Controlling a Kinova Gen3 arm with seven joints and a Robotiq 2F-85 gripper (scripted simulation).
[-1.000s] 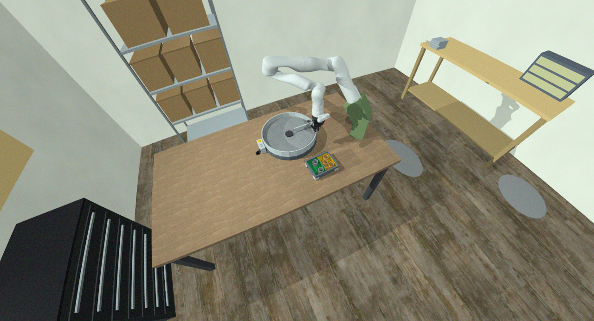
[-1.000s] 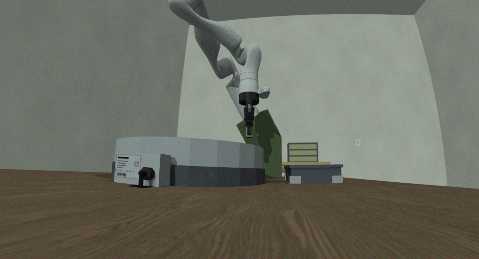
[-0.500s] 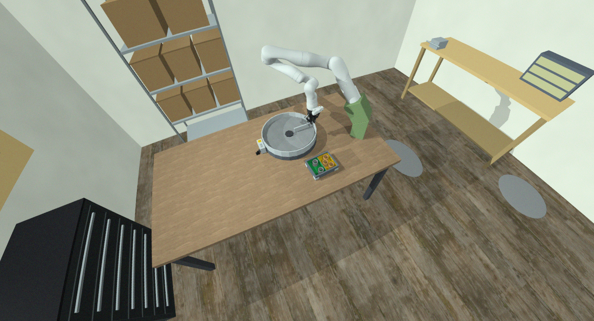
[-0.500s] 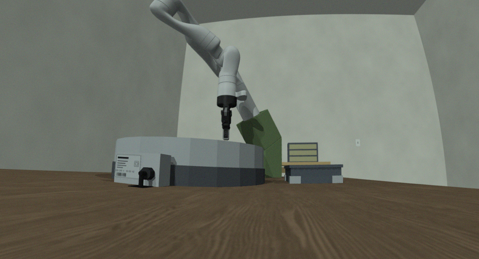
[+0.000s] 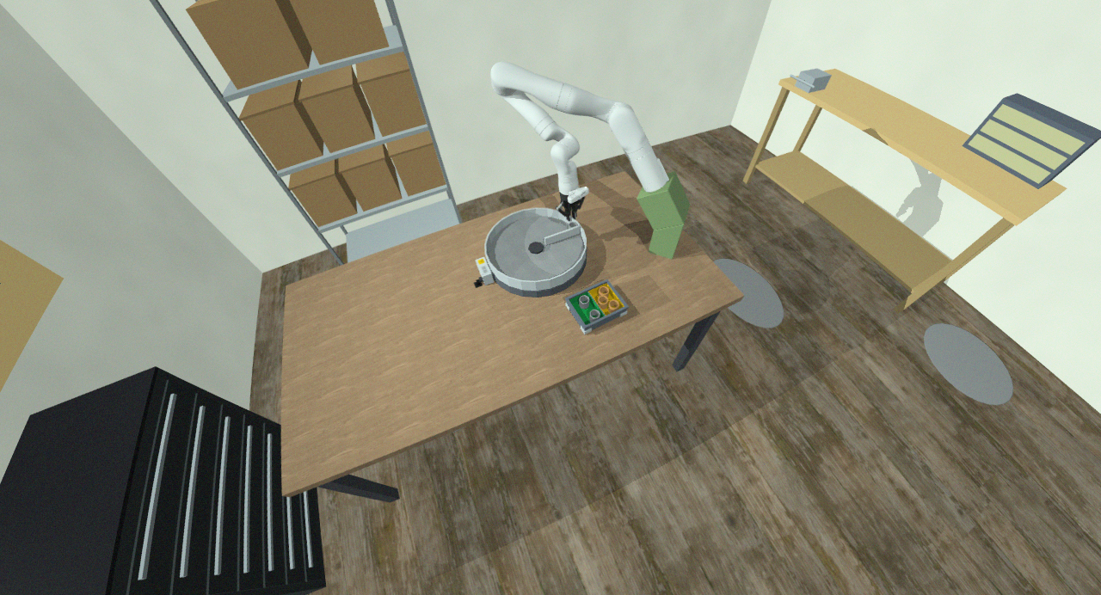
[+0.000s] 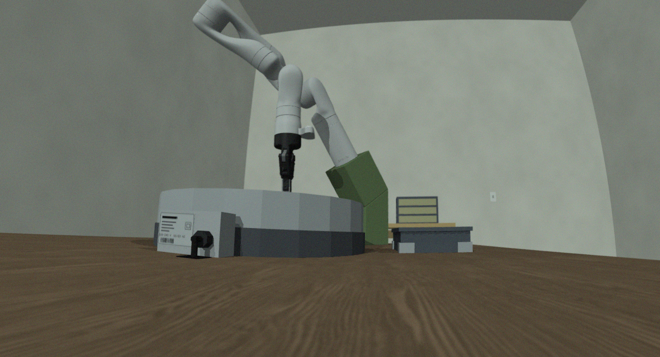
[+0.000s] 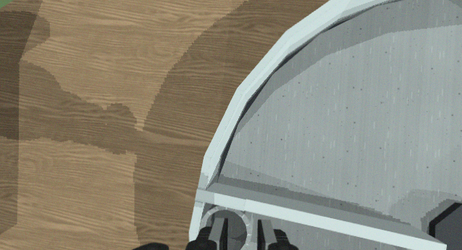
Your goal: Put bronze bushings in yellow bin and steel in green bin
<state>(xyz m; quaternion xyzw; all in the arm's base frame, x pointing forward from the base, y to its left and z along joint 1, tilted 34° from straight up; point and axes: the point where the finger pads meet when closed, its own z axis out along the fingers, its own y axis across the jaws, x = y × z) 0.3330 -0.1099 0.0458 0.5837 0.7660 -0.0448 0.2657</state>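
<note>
A grey steel-looking bushing (image 7: 249,228) stands on the turntable (image 5: 512,245) (image 6: 277,211) (image 7: 307,109), between its rim and the straight bar. My gripper (image 5: 571,217) (image 6: 286,188) (image 7: 242,236) is slightly open and empty, pointing down over that bushing. In the wrist view the bushing's right wall shows between the fingertips, with the left finger over its bore. Exact finger height is unclear. Three bronze bushings (image 5: 603,291) (image 5: 602,300) (image 5: 613,304) stand in the yellow bin (image 5: 612,292). Two steel bushings (image 5: 584,300) (image 5: 594,314) stand in the green bin (image 5: 575,308).
The straight bar (image 5: 562,235) (image 7: 307,216) runs from the rim toward the dark hub (image 5: 535,248). A raised wall surrounds the turntable. A small power box (image 5: 483,266) (image 6: 202,232) sits beside it. The green arm base (image 5: 666,214) (image 6: 360,179) stands at the table's far right.
</note>
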